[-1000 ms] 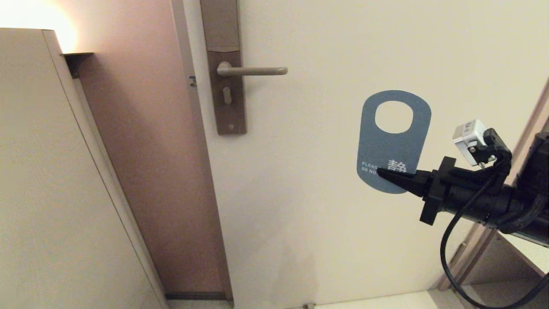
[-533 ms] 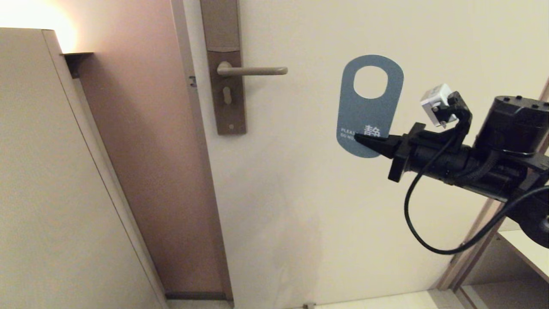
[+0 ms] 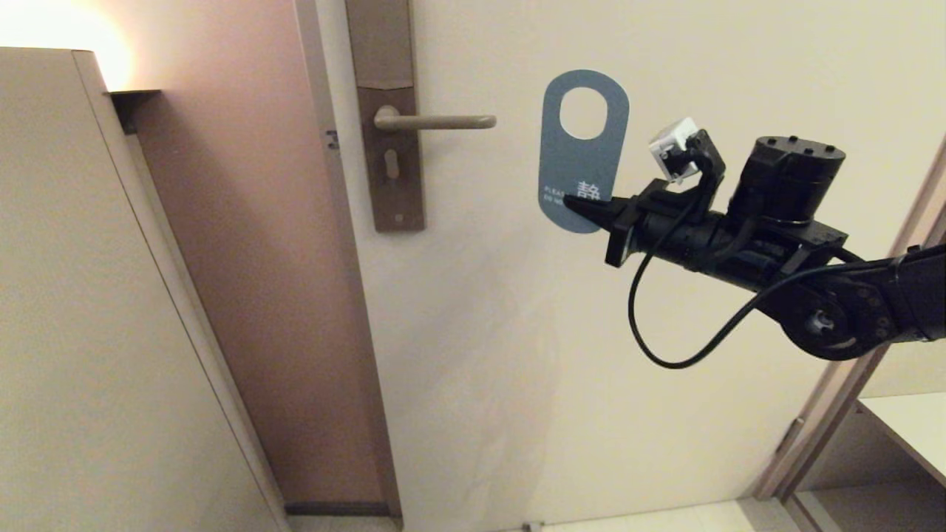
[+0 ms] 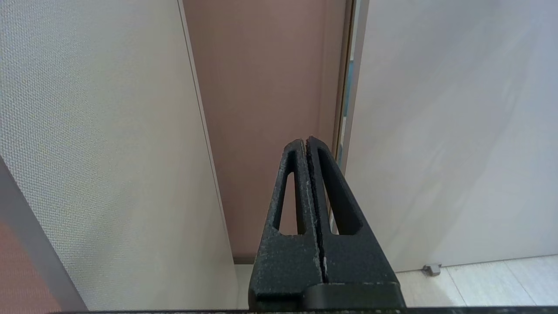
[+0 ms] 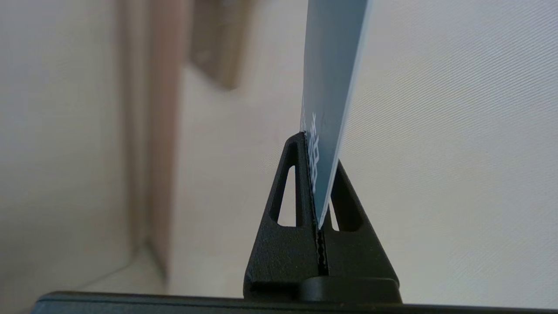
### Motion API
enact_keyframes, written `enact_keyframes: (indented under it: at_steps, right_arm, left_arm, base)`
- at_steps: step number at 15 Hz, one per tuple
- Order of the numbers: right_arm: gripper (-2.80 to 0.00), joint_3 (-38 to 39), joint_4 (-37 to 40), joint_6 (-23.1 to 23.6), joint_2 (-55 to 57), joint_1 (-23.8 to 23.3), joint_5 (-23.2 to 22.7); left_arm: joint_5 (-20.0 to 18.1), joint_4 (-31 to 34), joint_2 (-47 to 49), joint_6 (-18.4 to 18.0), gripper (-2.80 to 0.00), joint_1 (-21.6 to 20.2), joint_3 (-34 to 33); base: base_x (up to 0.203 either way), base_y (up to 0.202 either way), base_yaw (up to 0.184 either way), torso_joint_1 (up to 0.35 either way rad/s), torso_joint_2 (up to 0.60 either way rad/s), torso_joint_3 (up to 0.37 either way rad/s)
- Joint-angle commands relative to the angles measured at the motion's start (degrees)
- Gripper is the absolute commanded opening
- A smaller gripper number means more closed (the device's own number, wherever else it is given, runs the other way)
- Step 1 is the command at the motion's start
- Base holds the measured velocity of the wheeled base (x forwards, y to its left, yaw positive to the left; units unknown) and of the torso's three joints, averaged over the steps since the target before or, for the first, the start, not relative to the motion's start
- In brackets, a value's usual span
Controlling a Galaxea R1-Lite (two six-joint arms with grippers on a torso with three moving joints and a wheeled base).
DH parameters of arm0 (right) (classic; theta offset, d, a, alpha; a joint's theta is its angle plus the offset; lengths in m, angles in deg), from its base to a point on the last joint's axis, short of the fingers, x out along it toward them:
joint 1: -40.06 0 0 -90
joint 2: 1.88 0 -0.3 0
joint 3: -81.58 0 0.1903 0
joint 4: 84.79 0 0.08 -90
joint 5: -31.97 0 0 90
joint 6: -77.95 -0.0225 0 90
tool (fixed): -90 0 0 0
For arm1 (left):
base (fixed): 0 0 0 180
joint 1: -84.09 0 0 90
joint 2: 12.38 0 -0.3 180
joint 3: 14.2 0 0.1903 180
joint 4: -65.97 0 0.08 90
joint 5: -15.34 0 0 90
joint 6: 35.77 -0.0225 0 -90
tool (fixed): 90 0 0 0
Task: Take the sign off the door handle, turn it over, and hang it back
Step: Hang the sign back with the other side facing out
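Note:
The sign (image 3: 583,155) is a blue card with white text and an oval hole at its top, held upright in front of the door. My right gripper (image 3: 573,207) is shut on its lower end; in the right wrist view the card (image 5: 333,78) rises edge-on from between the gripper's (image 5: 314,144) fingers. The door handle (image 3: 436,121), a slim beige lever on a brown backplate (image 3: 392,151), is bare. Its tip lies a short way to the left of the sign, level with the hole. My left gripper (image 4: 306,144) is shut and empty, low near the door's edge.
The cream door (image 3: 665,369) fills the middle and right. A pinkish-brown wall strip (image 3: 251,295) and a beige panel (image 3: 89,332) stand on the left. A door frame and a shelf corner (image 3: 902,421) sit at the lower right, close to my right arm.
My right gripper has carried the sign up and to the left, from low on the door to handle height, close to the lever's tip. The left gripper has stayed shut.

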Motion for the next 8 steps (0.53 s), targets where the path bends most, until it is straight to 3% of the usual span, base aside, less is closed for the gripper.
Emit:
enact_keyframes:
  at_steps: [1,3,8]
  right_arm:
    - [-2.8,-2.97,-0.2,0.11,3.36,0.84,3.35]
    - [-2.8,-4.85,-0.18,0.11,5.14,1.69,7.2]
    - [-2.8,-8.32,0.14,0.11,8.23,2.54,9.9]
  left_arm:
    - [0.07,0.0,0.07,0.02,-2.8,0.0,-0.01]
    - [0.01,0.0,0.07,0.02,-2.8,0.0,-0.01]
    - [0.04,0.0,0.07,0.02,-2.8,0.0,-0.01]
  base:
    - [0.0,0.0,0.0,0.0,0.0,0.0]
    - [0.0,0.0,0.0,0.0,0.0,0.0]
    - [0.0,0.0,0.0,0.0,0.0,0.0]
